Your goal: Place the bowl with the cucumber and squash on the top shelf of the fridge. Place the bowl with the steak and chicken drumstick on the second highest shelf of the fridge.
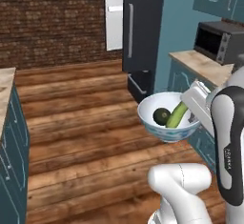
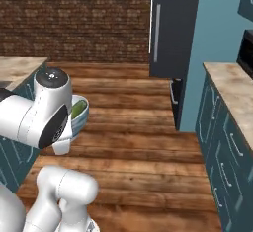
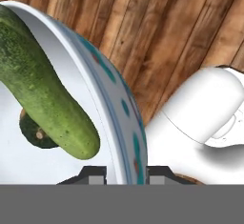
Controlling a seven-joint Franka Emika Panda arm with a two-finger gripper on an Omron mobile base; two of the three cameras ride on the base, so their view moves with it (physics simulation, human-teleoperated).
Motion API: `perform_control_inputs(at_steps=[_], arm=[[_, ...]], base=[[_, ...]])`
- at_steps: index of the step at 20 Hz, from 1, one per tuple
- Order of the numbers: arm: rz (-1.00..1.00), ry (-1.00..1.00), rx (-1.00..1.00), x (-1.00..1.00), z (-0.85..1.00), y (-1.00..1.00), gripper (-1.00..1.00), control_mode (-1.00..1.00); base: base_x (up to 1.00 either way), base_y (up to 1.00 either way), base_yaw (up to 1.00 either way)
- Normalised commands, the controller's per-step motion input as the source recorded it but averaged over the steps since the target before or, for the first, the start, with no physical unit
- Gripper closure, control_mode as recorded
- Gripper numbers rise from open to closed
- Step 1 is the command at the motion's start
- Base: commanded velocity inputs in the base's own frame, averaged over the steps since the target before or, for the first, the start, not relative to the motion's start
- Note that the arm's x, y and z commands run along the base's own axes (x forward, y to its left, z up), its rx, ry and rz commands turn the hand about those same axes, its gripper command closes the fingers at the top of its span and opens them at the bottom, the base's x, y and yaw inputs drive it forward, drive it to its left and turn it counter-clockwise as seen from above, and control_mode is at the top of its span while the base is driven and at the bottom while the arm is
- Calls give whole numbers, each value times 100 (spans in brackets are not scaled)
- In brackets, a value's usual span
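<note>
Gripper (image 3: 125, 173) clamps the rim of the blue-patterned white bowl (image 1: 167, 124), carried short of the dark fridge (image 1: 142, 25). Thin rim pinch (one side): a tilt could roll out the green cucumber (image 1: 177, 115) or dark round squash (image 1: 162, 116).

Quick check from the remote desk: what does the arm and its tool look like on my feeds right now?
The arm is glossy white with rounded, bulbous links and dark grey to black joint bands, one bearing small pale lettering. A round dark cap with tiny dots tops one joint in the right base view. The tool has two small, dark, squared fingertips. No loose cables show.

A home kitchen: teal cabinets (image 1: 202, 144) with pale beige counters (image 1: 202, 66), a microwave (image 1: 219, 41) at two o'clock, dark fridge (image 1: 140, 25), plank floor (image 1: 81, 137).
</note>
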Motion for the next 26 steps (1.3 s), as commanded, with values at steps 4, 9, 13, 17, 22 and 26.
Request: perform_control_inputs(at_steps=[4,9,13,17,22,26], arm=[[0,0,0,0,0,0,100,100],[0,0,0,0,0,0,100,100],[0,0,0,0,0,0,100,100],[0,0,0,0,0,0,100,100],[0,0,0,0,0,0,100,100],[0,0,0,0,0,0,100,100]], base=[[100,78,0],[100,55,0],[100,40,0],[100,31,0],[100,30,0],[100,26,0]])
